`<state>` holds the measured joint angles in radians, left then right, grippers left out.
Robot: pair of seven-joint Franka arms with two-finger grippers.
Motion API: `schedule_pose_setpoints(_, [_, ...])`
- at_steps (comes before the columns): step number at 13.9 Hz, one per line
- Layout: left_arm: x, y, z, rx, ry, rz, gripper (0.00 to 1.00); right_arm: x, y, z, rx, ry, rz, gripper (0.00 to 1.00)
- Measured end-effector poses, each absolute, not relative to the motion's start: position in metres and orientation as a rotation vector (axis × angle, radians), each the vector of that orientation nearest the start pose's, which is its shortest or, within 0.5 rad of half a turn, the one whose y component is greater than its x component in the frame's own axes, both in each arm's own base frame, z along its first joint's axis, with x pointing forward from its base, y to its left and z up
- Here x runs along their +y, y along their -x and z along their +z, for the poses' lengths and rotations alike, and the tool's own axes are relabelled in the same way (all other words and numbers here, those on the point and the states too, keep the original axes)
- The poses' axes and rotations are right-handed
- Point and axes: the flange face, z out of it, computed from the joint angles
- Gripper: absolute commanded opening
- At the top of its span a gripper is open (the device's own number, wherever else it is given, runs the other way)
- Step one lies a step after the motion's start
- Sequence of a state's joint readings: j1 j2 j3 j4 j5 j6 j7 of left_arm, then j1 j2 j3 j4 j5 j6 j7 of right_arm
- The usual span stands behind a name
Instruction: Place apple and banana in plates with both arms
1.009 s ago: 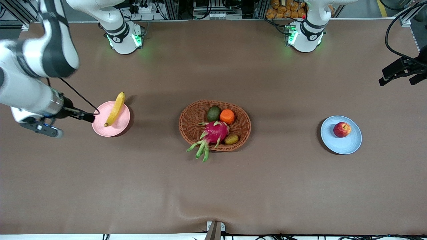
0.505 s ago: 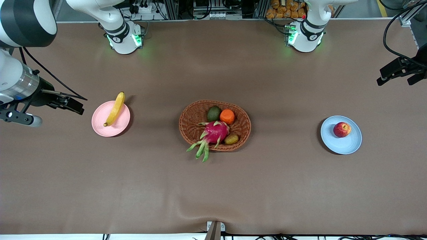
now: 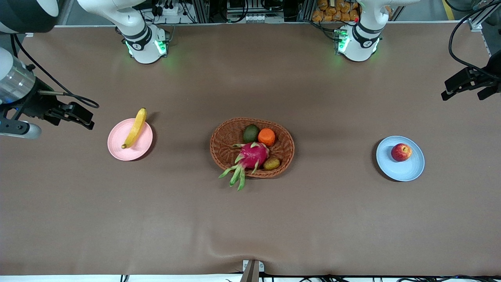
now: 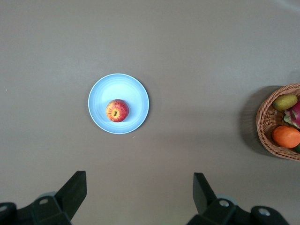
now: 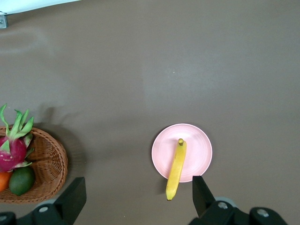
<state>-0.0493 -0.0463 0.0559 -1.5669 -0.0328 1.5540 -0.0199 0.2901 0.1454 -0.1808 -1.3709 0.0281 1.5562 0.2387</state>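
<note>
Resting plated — red-yellow apple (image 3: 401, 152), straight yellow banana (image 3: 135, 128)

Wicker basket (image 3: 252, 147) of fruit at the middle of the brown tabletop (image 3: 250, 219).

We see an oval brown basket holding four fruits: a magenta dragon fruit (image 3: 250, 156) whose green leaves hang over the rim on the side nearer the front camera, a green avocado (image 3: 251, 133) and an orange flat-topped fruit (image 3: 266, 137) side by side farther from that camera, and a small brownish-green fruit (image 3: 271, 163) touching the dragon fruit, toward the left arm's end. We note a slight crease in the tabletop covering near its front edge.
</note>
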Motion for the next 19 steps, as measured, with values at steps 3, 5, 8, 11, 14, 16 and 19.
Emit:
schedule_pose_setpoints(3, [0.001,-0.538,0.649,-0.041,3.176,-0.035,1.0,0.075,-0.592,0.65,0.129,3.124,-0.111,1.0])
schedule_pose_setpoints(5, [0.001,-0.537,0.649,-0.041,3.176,-0.032,1.0,0.061,-0.585,0.665,0.103,3.114,-0.135,1.0])
schedule_pose_setpoints(8, [0.0,-0.537,0.649,-0.04,3.176,-0.031,1.0,0.009,-0.57,0.675,0.012,3.111,-0.128,1.0])
schedule_pose_setpoints(11, [0.0,-0.537,0.649,-0.04,3.176,-0.028,1.0,-0.037,-0.544,0.671,-0.019,3.098,-0.097,1.0])
schedule_pose_setpoints(14, [0.003,-0.537,0.649,-0.046,3.176,-0.025,1.0,-0.031,-0.525,0.667,-0.049,3.088,-0.052,1.0])
schedule_pose_setpoints(16, [0.004,-0.537,0.649,-0.05,3.176,-0.023,1.0,-0.021,-0.521,0.663,-0.076,3.086,-0.009,1.0])
schedule_pose_setpoints(19, [0.003,-0.538,0.646,-0.049,3.176,-0.014,1.0,-0.019,-0.521,0.661,-0.082,3.086,0.003,1.0])
